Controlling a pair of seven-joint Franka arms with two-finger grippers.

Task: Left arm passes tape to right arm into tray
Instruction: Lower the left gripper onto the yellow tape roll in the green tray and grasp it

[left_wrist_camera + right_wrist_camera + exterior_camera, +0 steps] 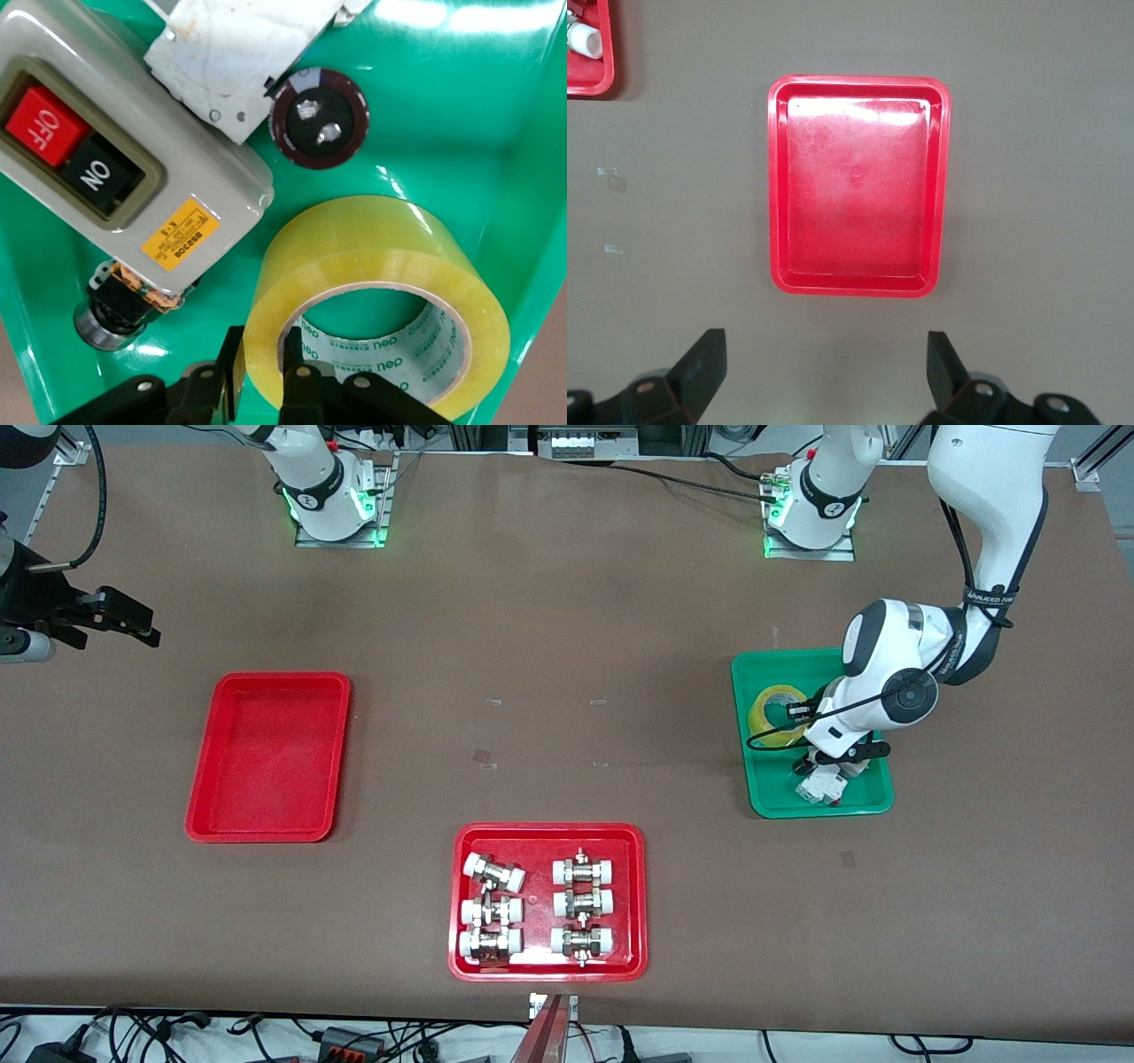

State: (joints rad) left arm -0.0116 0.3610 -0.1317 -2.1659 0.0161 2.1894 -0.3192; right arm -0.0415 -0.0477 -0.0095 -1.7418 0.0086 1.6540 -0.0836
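Note:
The yellowish tape (772, 707) (381, 266) lies in the green tray (780, 802) (469, 106) at the left arm's end of the table. My left gripper (800, 722) (263, 354) is down in that tray and shut on the roll's wall, one finger inside the ring and one outside. The plain red tray (266, 753) (859, 186) lies empty toward the right arm's end. My right gripper (133, 624) (828, 363) hangs open over the bare table beside the red tray, with nothing between its fingers.
A grey ON/OFF switch box (115, 150), a dark round capacitor (319, 119) and a white part (819, 786) share the green tray with the tape. A wider red tray (549, 831) with white-capped metal fittings sits nearest the front camera.

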